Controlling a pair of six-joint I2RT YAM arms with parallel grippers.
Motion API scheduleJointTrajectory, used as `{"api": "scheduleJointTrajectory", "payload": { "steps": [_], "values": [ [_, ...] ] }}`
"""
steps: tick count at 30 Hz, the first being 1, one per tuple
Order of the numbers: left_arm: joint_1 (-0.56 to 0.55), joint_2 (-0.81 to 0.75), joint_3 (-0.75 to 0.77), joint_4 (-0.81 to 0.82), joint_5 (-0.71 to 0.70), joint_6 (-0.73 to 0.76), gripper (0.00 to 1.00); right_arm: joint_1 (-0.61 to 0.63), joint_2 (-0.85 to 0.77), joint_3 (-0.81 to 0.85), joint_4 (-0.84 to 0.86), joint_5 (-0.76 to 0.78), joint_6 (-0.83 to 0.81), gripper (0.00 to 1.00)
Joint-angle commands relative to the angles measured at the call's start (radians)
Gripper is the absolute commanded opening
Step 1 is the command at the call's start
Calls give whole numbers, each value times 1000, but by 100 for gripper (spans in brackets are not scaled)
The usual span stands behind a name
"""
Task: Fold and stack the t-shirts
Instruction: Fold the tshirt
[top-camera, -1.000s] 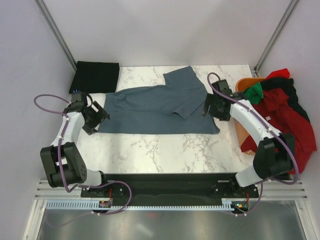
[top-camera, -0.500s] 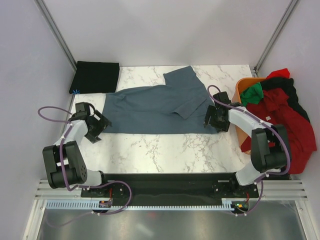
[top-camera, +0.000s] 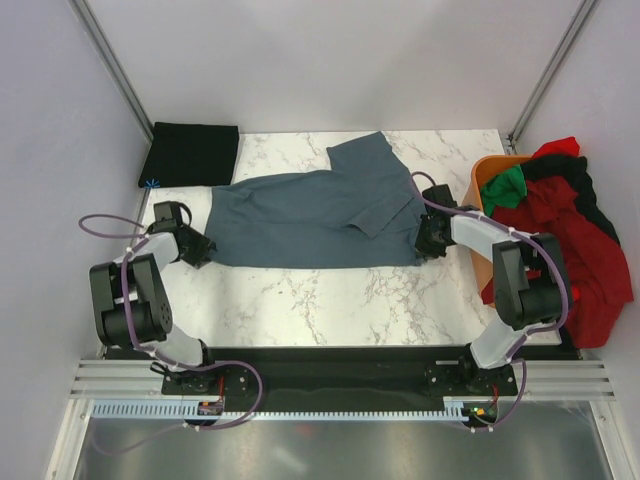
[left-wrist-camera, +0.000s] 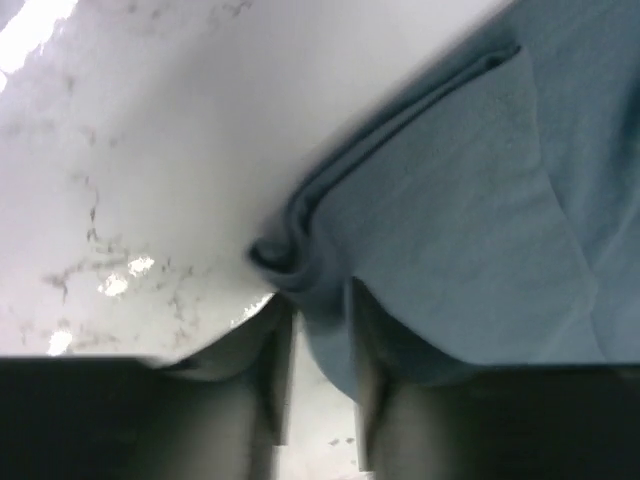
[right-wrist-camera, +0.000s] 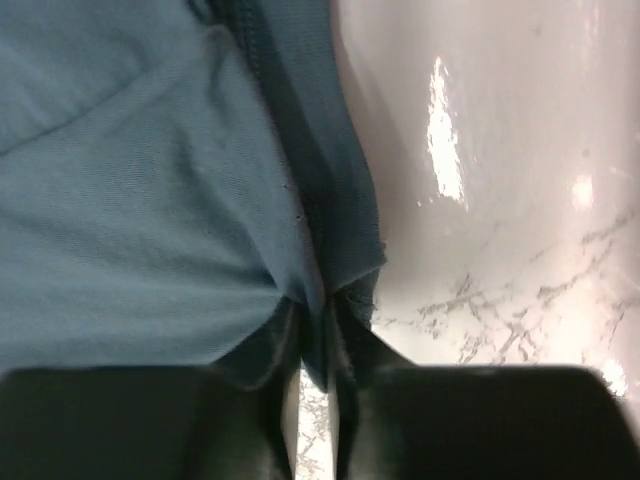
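Note:
A grey-blue t-shirt lies spread across the marble table, one sleeve folded over near the middle. My left gripper sits at the shirt's near-left corner, shut on bunched cloth. My right gripper is at the near-right corner, its jaws pinched on the shirt's edge. A folded black t-shirt rests at the far left corner of the table. More t-shirts, red, green and black, spill from an orange basket at the right.
The table's right edge meets the orange basket and its pile of clothes. Grey walls and metal posts enclose the back and sides. A black rail carrying the arm bases runs along the near edge.
Both grippers moved down to the shirt's near corners and went from open to shut on the cloth. The shirt itself has barely shifted.

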Motion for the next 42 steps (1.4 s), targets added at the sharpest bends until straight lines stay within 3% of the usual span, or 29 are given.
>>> {"api": "scheduleJointTrajectory", "payload": {
  "steps": [1, 2, 3, 6, 10, 13, 15, 24, 29, 35, 36, 38, 39, 40, 42],
  "values": [
    [3, 84, 54, 42, -5, -25, 27, -8, 59, 31, 29, 10, -11, 11],
    [3, 97, 72, 42, 17, -25, 16, -9, 66, 44, 23, 6, -11, 1],
    [3, 106, 94, 36, 63, -25, 2, -14, 84, 64, 13, 1, -11, 0],
    [3, 106, 201, -31, 114, -34, 2, -25, 118, 225, -74, -10, -31, 0],
    [14, 16, 394, -181, 118, -18, 2, -31, 103, 583, -241, 39, -52, 0],
    [57, -98, 425, -257, 158, -27, 2, -31, 42, 693, -352, 87, -35, 0],
    [89, -172, 395, -284, 195, -28, 2, -31, -30, 661, -376, 84, -22, 0],
    [140, -415, 15, -307, 204, -15, 2, -31, -332, 10, -245, -13, 46, 0],
    [190, -533, -104, -370, 155, -31, 2, -29, -430, -150, -246, -40, 99, 0],
    [221, -645, -113, -475, 120, -15, 3, -31, -590, -258, -281, -111, 181, 20],
    [223, -658, -101, -493, 115, -10, 6, -28, -613, -274, -290, -125, 195, 31],
    [224, -673, -89, -518, 111, 1, 12, -28, -680, -287, -324, -140, 207, 41],
    [226, -691, -78, -540, 117, 2, 24, -28, -708, -291, -339, -143, 213, 46],
    [227, -699, -72, -548, 124, 7, 37, -29, -742, -291, -362, -154, 224, 59],
    [229, -725, -52, -568, 157, 22, 80, -28, -846, -275, -381, -154, 238, 72]
  ]
}}
